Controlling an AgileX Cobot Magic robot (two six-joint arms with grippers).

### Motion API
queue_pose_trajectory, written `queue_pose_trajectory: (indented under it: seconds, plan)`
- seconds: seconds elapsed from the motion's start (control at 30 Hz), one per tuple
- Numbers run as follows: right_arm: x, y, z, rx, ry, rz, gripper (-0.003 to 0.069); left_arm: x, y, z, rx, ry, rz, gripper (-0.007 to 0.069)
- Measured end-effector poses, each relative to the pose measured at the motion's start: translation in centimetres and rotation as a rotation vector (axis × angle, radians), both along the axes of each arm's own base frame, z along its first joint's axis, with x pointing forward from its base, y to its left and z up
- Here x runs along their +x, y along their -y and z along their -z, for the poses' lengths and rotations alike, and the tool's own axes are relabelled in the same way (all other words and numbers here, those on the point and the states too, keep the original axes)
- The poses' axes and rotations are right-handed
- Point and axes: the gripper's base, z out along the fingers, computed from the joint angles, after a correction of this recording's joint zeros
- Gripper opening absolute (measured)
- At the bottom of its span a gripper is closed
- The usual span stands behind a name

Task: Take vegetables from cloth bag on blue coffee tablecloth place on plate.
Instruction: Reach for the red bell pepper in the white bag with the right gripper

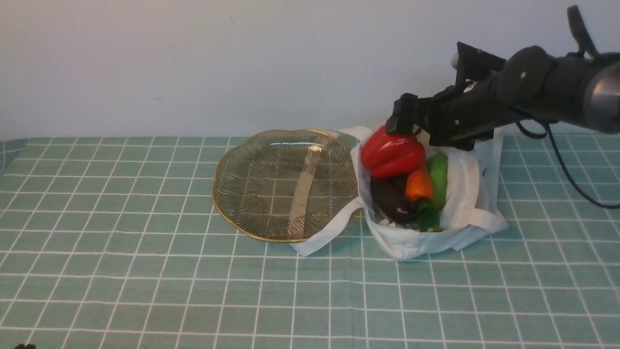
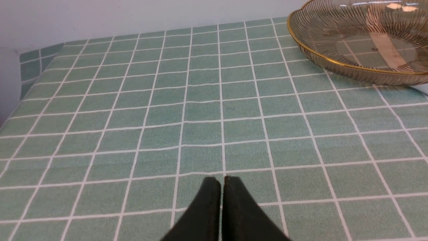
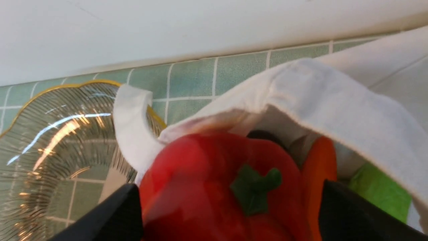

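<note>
Front view: the blue coffee tablecloth point(image 1: 145, 291) spreads nearest; on it the cloth bag point(image 1: 467, 194), vegetables point(image 1: 419, 186) inside, lies beside the plate point(image 1: 252, 184), one strap over its rim. Left wrist view: the left gripper point(image 2: 222, 182) has its fingers pressed together, holding nothing. Right wrist view: the right gripper point(image 3: 227, 214) gapes wide, straddling the red bell pepper point(image 3: 200, 187).

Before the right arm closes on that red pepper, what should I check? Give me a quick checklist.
1. Right gripper jaws spread on either side of the red bell pepper: ok.
2. Pepper lies on top of the other vegetables: ok.
3. Cloth bag fabric out of the fingers' way: cannot tell, its rim hangs close over the pepper.
4. Plate holds no vegetables: ok.
5. Plate free of the bag: not ok, a strap lies across its rim.
6. Left gripper shut, away from the bag: ok.
</note>
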Motion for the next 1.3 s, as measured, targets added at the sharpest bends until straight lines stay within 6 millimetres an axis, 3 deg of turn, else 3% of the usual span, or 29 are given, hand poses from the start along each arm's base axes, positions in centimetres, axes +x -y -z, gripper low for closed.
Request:
queue_pose_trajectory:
  seconds: [0.23,0.6,0.83,0.9,1.3]
  plan:
    - [0.4,-0.1,1.1,0.013,-0.018,0.016,0.0645,0.0,0.0,0.0,0.000,0.000,0.000,-0.0005]
    - [0.4,-0.2,1.1,0.023,-0.024,0.018,0.0595,0.0,0.0,0.0,0.000,0.000,0.000,-0.0005]
    - [0.3,-0.2,1.0,0.022,-0.030,0.010,0.0443,0.0,0.0,0.0,0.000,0.000,0.000,-0.0005]
    - [0.3,-0.2,0.9,0.014,-0.028,-0.005,0.0363,0.0,0.0,0.0,0.000,0.000,0.000,-0.0005]
    - [-0.3,-0.2,-0.3,-0.018,-0.027,-0.056,0.0332,0.0,0.0,0.0,0.000,0.000,0.000,-0.0005]
